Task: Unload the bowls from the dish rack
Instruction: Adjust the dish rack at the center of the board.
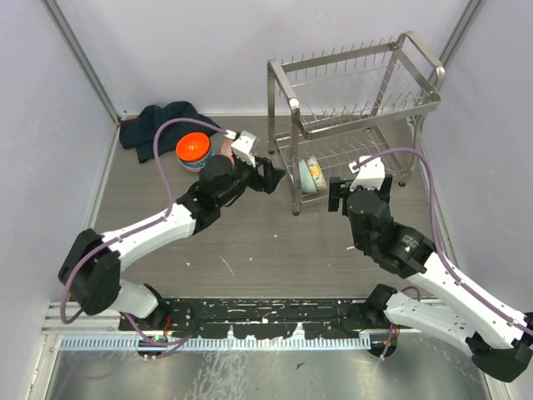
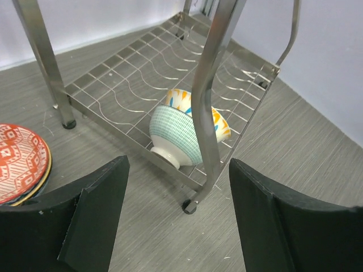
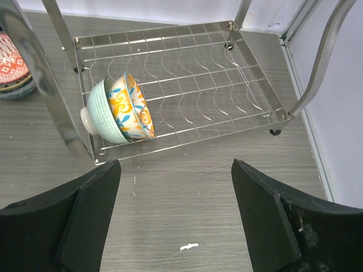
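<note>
The silver wire dish rack (image 1: 366,115) stands at the back right. On its lower tier a pale mint green bowl (image 2: 176,133) and an orange-and-blue floral bowl (image 2: 220,122) lie nested on their sides at the left end; both also show in the right wrist view, mint (image 3: 101,110) and floral (image 3: 130,105). A bright orange bowl (image 1: 193,148) tops a stack on the table left of the rack. My left gripper (image 1: 271,177) is open and empty, just left of the rack's front-left leg, facing the nested bowls. My right gripper (image 1: 346,197) is open and empty in front of the rack.
A dark blue cloth (image 1: 158,125) lies at the back left. A red patterned bowl (image 2: 20,161) on top of a separate table stack sits beside my left fingers. The rack's front-left post (image 2: 212,96) stands between my left gripper and the nested bowls. Walls enclose the table.
</note>
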Controlling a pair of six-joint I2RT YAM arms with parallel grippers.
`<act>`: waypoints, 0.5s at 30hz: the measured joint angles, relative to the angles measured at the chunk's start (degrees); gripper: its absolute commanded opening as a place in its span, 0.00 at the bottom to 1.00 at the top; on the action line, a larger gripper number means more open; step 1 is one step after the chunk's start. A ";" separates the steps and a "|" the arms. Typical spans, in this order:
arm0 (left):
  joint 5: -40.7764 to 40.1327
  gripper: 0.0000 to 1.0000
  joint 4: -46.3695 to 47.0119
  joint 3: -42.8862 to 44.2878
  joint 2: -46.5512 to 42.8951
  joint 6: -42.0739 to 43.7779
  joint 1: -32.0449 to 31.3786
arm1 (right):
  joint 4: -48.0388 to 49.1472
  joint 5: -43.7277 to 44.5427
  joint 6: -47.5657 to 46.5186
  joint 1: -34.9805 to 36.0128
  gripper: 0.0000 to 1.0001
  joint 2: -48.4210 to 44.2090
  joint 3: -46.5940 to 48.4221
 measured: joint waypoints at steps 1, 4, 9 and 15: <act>0.20 0.79 0.17 0.68 1.53 0.22 -0.04 | 0.98 -0.09 -0.22 -0.04 0.85 -0.83 -1.62; 0.85 0.79 0.44 2.56 5.31 0.70 -0.09 | 2.86 -1.36 -0.72 -1.40 0.86 -1.46 -3.98; 1.68 0.79 0.85 6.01 9.40 1.31 -0.42 | 7.02 -9.07 0.07 -12.48 0.86 2.23 -5.64; 2.05 0.79 1.53 9.99 11.78 2.01 -0.63 | 11.04 -20.15 1.73 -22.38 0.85 4.35 -11.82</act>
